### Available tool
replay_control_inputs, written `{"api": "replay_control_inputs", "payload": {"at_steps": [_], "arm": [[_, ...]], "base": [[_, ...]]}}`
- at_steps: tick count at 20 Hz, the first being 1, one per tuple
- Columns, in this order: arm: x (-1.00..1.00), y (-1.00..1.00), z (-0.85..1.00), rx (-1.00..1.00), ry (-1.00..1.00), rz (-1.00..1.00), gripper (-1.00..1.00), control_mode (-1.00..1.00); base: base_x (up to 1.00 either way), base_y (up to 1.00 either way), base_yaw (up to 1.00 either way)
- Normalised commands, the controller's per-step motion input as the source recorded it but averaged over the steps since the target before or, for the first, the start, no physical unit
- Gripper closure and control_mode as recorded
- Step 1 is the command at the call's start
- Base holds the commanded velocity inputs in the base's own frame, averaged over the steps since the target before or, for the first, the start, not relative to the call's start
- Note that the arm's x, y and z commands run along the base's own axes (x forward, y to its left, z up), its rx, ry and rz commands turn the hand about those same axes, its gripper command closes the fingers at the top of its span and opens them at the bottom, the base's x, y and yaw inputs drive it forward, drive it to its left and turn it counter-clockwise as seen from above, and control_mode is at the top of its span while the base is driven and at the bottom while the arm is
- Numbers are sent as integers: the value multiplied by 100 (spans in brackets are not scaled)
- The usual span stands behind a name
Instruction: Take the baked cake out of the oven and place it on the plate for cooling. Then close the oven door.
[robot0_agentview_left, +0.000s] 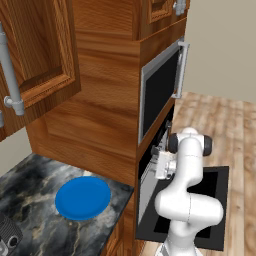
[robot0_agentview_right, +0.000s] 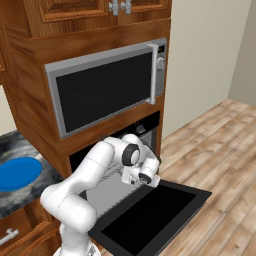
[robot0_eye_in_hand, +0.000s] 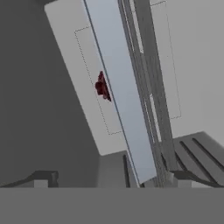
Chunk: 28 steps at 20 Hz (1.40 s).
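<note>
Gripper (robot0_eye_in_hand: 111, 179) spread wide, empty, at the oven (robot0_agentview_right: 145, 131) mouth. Baked cake (robot0_eye_in_hand: 102, 86) sits deep inside on grey tray (robot0_eye_in_hand: 124, 109), partly hidden. Likely light, crumbly: pinch sides gently. Plate (robot0_agentview_left: 83, 197) waits on counter (robot0_agentview_left: 30, 200).

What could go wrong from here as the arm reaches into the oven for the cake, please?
1. In the hand view the baked cake is small and partly hidden behind the edge of the grey tray, so the open gripper could catch the tray or the wire rack instead.
2. The oven door lies open and flat beneath the arm; a low withdrawal might strike it.
3. The plate sits well to the side on the counter, so the cake could slip during the long swing.
</note>
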Motion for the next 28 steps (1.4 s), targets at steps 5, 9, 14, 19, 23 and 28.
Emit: {"api": "replay_control_inputs", "payload": {"at_steps": [5,9,14,19,23,28], "arm": [[20,2,-35,0,9,0,-100,-100],[21,0,-33,0,11,0,-100,-100],[23,0,-27,0,11,0,-100,-100],[25,1,-27,0,12,0,-100,-100],[24,7,-30,0,12,0,-100,-100],[23,9,-28,0,9,0,-100,-100]], "base": [[0,0,0],[0,0,0],[0,0,0],[0,0,0],[0,0,0],[0,0,0]]}}
